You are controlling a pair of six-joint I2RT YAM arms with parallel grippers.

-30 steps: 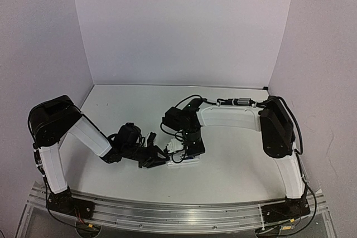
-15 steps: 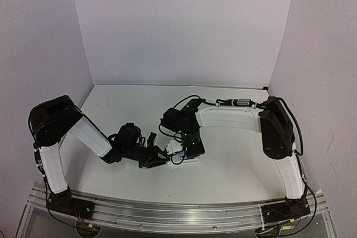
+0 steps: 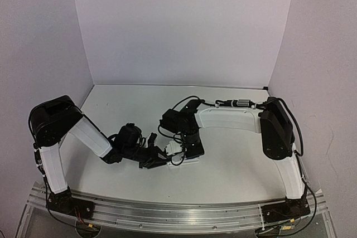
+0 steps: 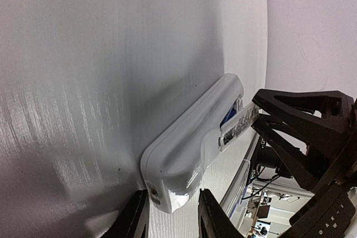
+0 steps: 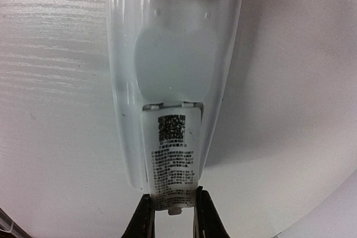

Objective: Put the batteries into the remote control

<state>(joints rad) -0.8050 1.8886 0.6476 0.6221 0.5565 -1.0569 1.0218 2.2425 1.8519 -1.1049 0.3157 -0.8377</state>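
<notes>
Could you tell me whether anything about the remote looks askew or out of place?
Yes: the battery cover is not seated. It juts out tilted from the back of the remote control, with a blue battery showing beneath it. The right gripper pinches the cover's free end.

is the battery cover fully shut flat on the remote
No, the cover tilts up off the remote control, with a blue battery showing underneath.
</notes>
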